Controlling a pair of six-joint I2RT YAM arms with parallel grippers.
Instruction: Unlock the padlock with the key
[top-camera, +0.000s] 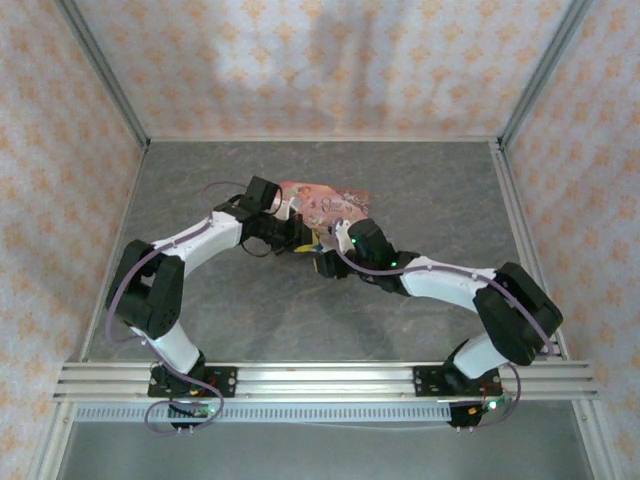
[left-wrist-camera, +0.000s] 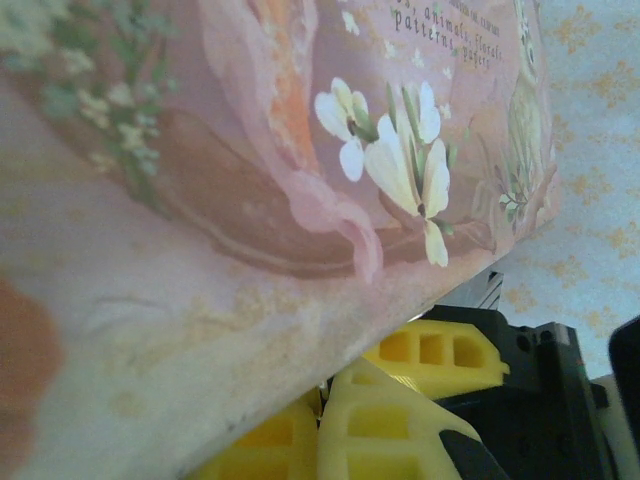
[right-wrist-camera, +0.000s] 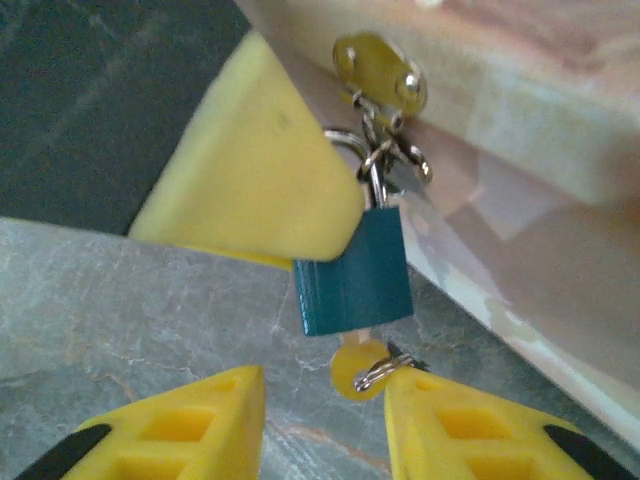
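Note:
The small teal padlock (right-wrist-camera: 355, 280) hangs by its metal shackle from the hasp (right-wrist-camera: 380, 75) on the pink tin (right-wrist-camera: 520, 150). The key (right-wrist-camera: 360, 368) sticks in the padlock's underside, its round head and small ring showing below. My right gripper (right-wrist-camera: 325, 400) is open, its tips either side of the key head; the ring touches the right-hand fingertip (right-wrist-camera: 450, 415). One yellow finger (right-wrist-camera: 250, 170) of my left gripper rests against the padlock's upper left corner and hides part of the shackle. The left gripper (left-wrist-camera: 325, 420) is shut under the tin's edge (left-wrist-camera: 250, 200); I cannot tell whether it grips anything.
The tin (top-camera: 325, 200) lies mid-table on the grey marbled surface (top-camera: 200, 320), with both grippers (top-camera: 315, 238) (top-camera: 325, 262) meeting at its near side. Patterned walls enclose the table on three sides. A metal rail (top-camera: 320, 378) carrying both arm bases runs along the near edge.

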